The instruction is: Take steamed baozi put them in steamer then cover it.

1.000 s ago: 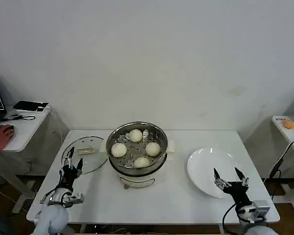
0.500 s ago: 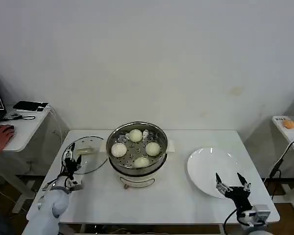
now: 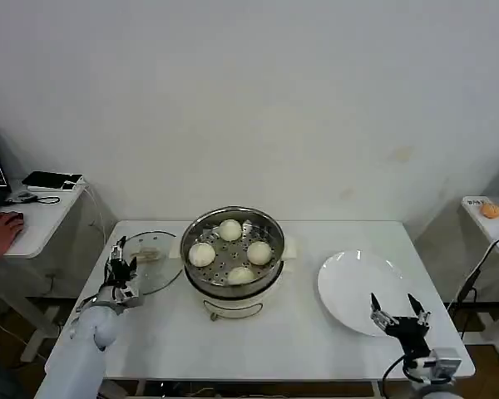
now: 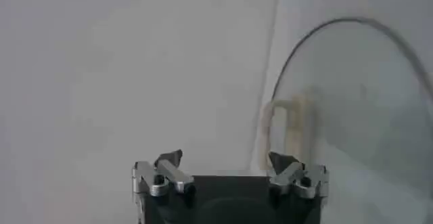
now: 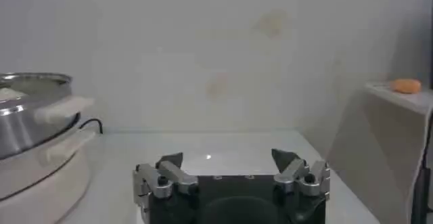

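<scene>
The four steamed baozi [image 3: 230,251] sit on the holey tray inside the steamer [image 3: 233,249]; the steamer stands in the middle of the table [image 3: 291,332], near its back edge; it has no cover on yet.

The clear glass lid [image 3: 150,259] lies flat on the table just left of the steamer, close to the left edge; its pale handle [image 4: 292,127] shows in the left wrist view.

The left gripper [image 3: 121,268] has moved down and in toward the lid and now hangs at the near rim of the lid, fingers spread wide, holding nothing; I think it is going for the lid, so covering is the step left to do.

The right gripper [image 3: 398,311] has slid back toward the front right corner, by the near edge of the empty white plate [image 3: 358,287]; its fingers are spread too, holding nothing.

I can read no words or labels anywhere.
</scene>
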### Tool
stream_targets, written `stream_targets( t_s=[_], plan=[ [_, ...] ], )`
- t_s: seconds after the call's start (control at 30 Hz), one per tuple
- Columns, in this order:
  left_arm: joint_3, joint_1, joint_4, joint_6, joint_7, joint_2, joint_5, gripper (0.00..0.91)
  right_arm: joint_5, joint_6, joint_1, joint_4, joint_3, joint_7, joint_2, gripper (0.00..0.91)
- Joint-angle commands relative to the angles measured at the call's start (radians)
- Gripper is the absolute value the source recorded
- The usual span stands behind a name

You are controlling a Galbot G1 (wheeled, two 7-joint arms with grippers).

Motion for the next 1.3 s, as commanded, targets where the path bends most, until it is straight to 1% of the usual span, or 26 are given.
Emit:
stream_targets(
  t_s=[0.03,0.7,1.3],
  plan=[
    [0.010,-0.056,0.069,0.003,0.010,-0.004,-0.008,0.907,-0.008,0.002,0.000,-0.006,0.003,0.002,0.008,0.907],
    [0.038,-0.126,0.180,-0.001,-0.025,-0.025,-0.005,0.907,-0.012,0.008,0.010,-0.017,0.017,0.003,0.021,0.907],
    [0.059,-0.170,0.246,-0.019,-0.050,-0.043,-0.002,0.907,-0.017,0.015,0.026,-0.042,0.021,0.004,0.033,0.907]
  ],
)
